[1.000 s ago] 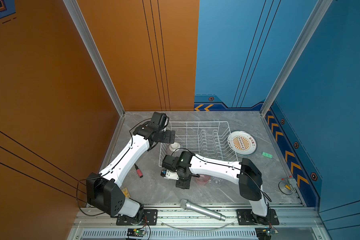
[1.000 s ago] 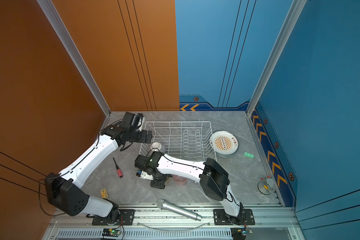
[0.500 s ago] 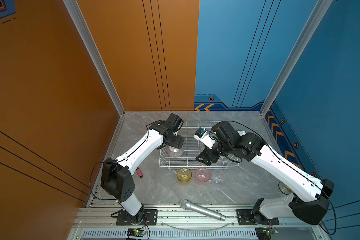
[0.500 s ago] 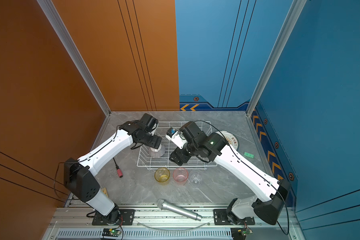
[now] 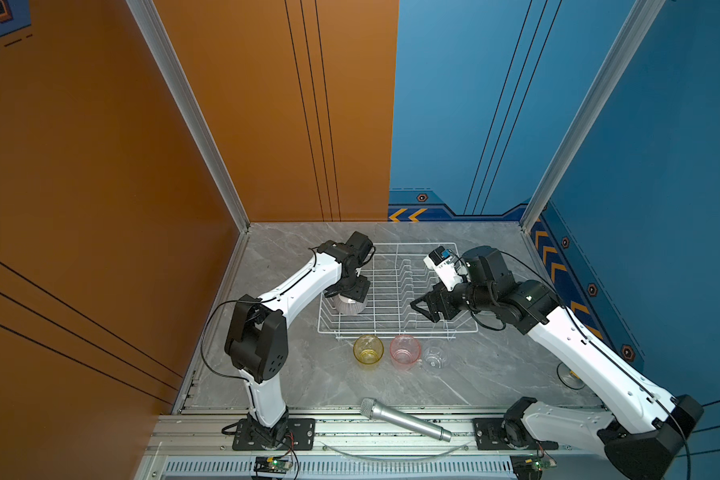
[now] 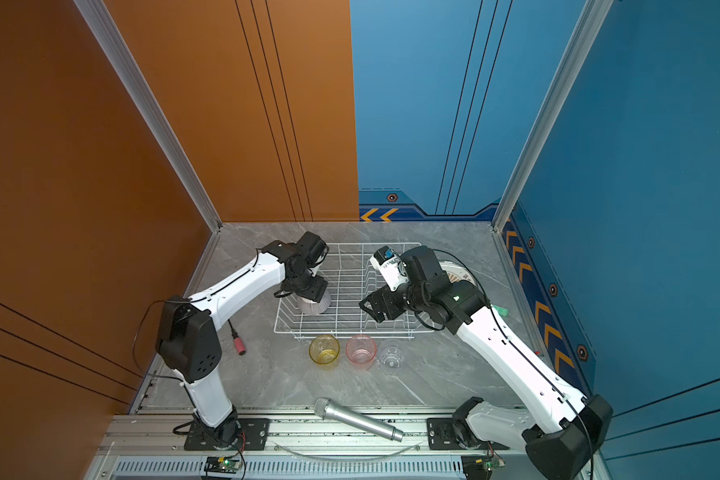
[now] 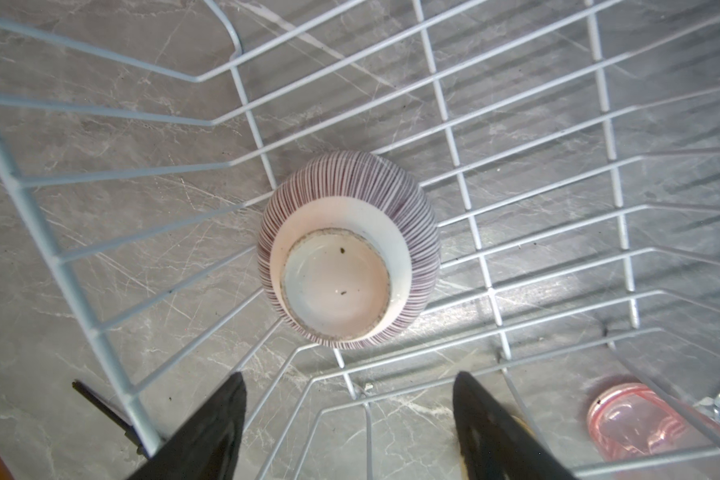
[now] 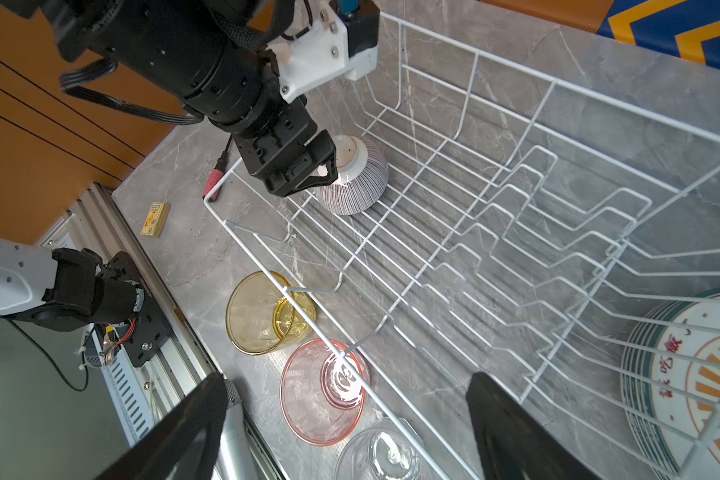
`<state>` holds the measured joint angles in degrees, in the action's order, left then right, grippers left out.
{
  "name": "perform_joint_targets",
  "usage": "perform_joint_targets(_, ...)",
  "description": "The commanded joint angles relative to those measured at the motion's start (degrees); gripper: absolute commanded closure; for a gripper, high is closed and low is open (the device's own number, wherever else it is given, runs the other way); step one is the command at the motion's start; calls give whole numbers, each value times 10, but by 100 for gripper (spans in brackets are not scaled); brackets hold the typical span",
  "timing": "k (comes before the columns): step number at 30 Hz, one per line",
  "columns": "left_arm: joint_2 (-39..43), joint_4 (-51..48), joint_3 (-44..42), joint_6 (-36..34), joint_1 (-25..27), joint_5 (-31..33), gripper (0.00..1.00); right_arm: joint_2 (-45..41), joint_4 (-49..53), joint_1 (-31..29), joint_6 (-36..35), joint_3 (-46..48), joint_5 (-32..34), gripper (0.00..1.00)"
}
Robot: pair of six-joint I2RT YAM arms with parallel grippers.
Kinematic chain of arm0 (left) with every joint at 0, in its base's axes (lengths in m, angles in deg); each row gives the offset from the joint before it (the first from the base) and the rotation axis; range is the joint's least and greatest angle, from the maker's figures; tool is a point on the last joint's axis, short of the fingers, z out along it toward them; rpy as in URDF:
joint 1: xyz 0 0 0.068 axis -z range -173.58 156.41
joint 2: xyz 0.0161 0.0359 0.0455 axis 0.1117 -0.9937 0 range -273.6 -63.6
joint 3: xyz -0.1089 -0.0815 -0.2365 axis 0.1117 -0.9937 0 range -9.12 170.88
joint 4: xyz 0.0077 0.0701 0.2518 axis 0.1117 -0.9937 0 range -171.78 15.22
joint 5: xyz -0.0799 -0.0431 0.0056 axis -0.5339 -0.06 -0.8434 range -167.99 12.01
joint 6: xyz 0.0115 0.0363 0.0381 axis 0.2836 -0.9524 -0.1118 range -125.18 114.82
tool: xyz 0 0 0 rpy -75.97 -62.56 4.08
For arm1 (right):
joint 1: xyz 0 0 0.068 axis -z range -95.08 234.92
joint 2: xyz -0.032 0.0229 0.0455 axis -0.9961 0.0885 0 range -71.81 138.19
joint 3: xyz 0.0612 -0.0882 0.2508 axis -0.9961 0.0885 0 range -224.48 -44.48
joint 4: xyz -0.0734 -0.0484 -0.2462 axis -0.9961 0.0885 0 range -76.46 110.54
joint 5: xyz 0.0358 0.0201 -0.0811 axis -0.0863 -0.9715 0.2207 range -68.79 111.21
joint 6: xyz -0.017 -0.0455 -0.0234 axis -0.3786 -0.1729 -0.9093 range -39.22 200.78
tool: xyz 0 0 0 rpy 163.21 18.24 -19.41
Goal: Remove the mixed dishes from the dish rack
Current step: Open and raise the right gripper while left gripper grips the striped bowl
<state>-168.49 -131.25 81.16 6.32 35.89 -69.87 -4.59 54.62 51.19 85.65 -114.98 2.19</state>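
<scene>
The dish rack (image 5: 391, 286) sits mid-table and is nearly bare. All that's in it is the striped bowl (image 7: 348, 249), turned upside down with its white foot up, in the corner at the left arm's end. The left gripper (image 7: 348, 376) hangs right over that bowl with its jaws spread apart, wider than the foot, and not clamped on anything as far as I can see. The right gripper (image 8: 348, 376) hovers over the rack's other end, jaws wide and empty. Along the rack's near side three cups stand in a row on the marble, mouths up: the yellow tumbler (image 5: 368, 350), the pink tumbler (image 5: 405, 352), then the clear tumbler (image 5: 435, 358). The stack of plates (image 8: 703, 374) lies on the table just outside the rack's right end. The top one has a green-ringed rim, an orange sunburst and red Chinese characters arched above it, which I can't make out for certain. A silver microphone (image 5: 404, 417) lies across the front rail. Off to the left lie a red-handled screwdriver (image 6: 238, 343) and a small yellow box (image 8: 154, 219) – its print is too small to read.
</scene>
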Motion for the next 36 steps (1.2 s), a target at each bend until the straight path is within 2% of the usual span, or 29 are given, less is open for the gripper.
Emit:
perform_joint_targets(1,-23,-15,25,4,-9,-3,25,-14,-24,11,16,17,-19,11)
perform_joint_targets(11,-70,-14,60,1,-22,-27,28,-26,-41,39,23,40,-35,11)
perform_joint_targets(14,-78,-14,63,2,-26,-35,32,-26,-43,45,25,44,-40,11)
perform_joint_targets(22,-84,-14,58,0,-30,-35,34,-27,-53,60,29,51,-52,11)
perform_joint_targets(36,-106,-13,68,-10,-33,-47,46,-26,-66,69,39,68,-58,11)
